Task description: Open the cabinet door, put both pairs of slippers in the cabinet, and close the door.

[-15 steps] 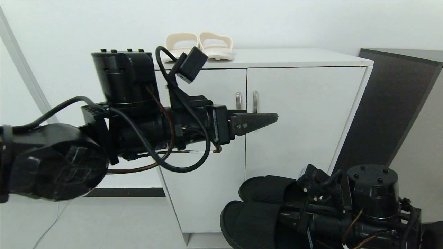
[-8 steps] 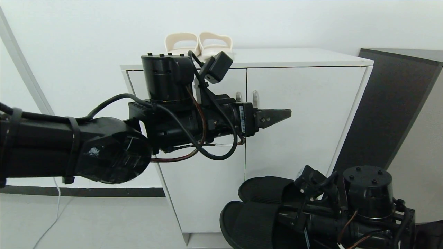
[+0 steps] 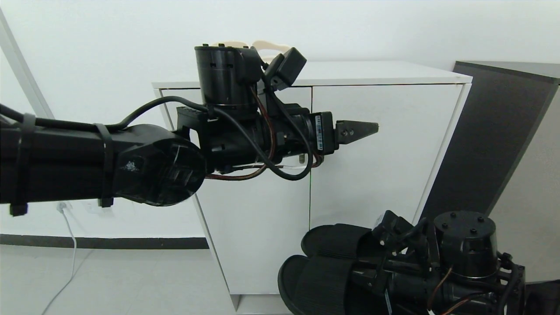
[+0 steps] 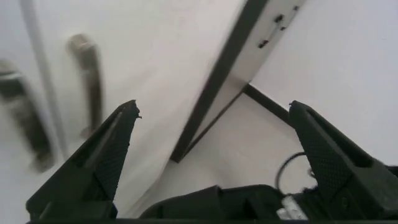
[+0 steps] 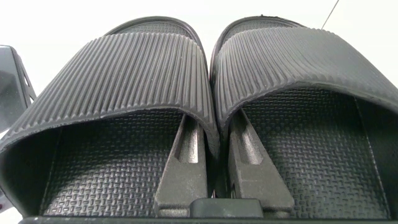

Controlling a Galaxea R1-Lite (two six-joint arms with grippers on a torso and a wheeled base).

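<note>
A white two-door cabinet stands ahead with both doors closed. My left gripper is held out in front of the seam between the doors, open and holding nothing. In the left wrist view its fingers spread wide, with the two metal door handles just beyond them. A beige pair of slippers lies on the cabinet top, mostly hidden behind the left arm. Low at the front, my right gripper is shut on the black slippers, one finger inside each, pinching their inner walls together.
A dark panel leans against the cabinet's right side. A white wall runs behind on the left, with a thin cable hanging down to the pale floor.
My left arm has risen and gone forward and right toward the doors, now covering the handles and most of the beige slippers. The right arm with the black slippers has barely moved.
</note>
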